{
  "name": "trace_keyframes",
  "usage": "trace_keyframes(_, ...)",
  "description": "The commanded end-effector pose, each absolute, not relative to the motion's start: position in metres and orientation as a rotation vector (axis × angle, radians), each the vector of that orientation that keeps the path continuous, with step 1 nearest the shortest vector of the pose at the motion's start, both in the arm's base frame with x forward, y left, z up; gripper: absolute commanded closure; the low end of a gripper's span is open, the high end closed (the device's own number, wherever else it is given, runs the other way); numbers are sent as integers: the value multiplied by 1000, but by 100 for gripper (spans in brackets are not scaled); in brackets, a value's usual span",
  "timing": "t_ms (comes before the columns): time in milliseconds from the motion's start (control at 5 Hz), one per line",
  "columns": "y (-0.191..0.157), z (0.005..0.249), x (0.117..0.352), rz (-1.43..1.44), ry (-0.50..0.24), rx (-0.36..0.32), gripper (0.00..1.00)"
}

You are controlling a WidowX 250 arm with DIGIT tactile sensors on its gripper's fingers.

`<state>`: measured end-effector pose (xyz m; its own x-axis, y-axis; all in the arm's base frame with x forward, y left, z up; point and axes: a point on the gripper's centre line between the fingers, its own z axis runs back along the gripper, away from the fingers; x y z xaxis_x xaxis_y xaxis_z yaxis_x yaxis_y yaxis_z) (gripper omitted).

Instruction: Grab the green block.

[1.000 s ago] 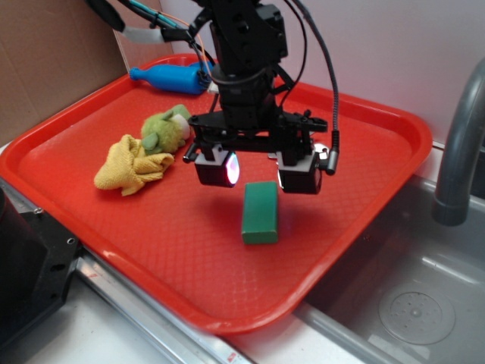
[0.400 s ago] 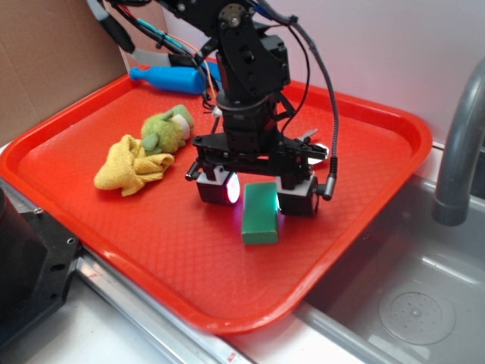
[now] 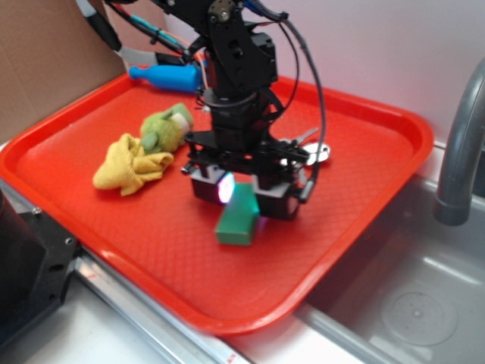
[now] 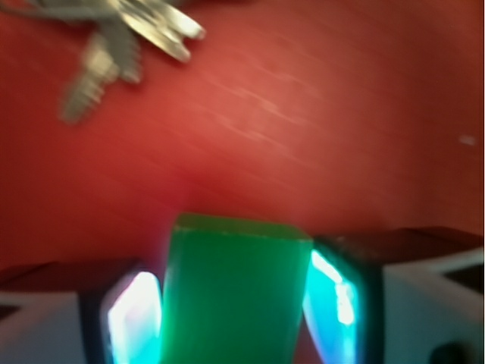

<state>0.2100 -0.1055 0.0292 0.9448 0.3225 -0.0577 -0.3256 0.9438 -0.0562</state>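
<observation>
The black robot gripper (image 3: 241, 195), lowered since a second ago and closed from a wide spread, is shown pinching the small flat dark-green rectangular block (image 3: 236, 215) at frame centre on the red plastic tray (image 3: 364, 186), indicating the grasp is nearly secured.

pale wall (image 3: 394, 45), brown cardboard panel (image 3: 45, 53); grey sink (image 3: 409, 296), grey faucet (image 3: 458, 152)
</observation>
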Motion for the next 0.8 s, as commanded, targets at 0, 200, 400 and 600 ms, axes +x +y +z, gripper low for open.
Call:
trace_keyframes(0,-28,143,205,-20,-18,-69,100)
trace_keyframes(200,-11,195,187,-1,-66,-35,100)
trace_keyframes(400,-22,228,174,-43,-83,-38,100)
trace_keyframes(600,-31,223,171,-44,-76,-5,100)
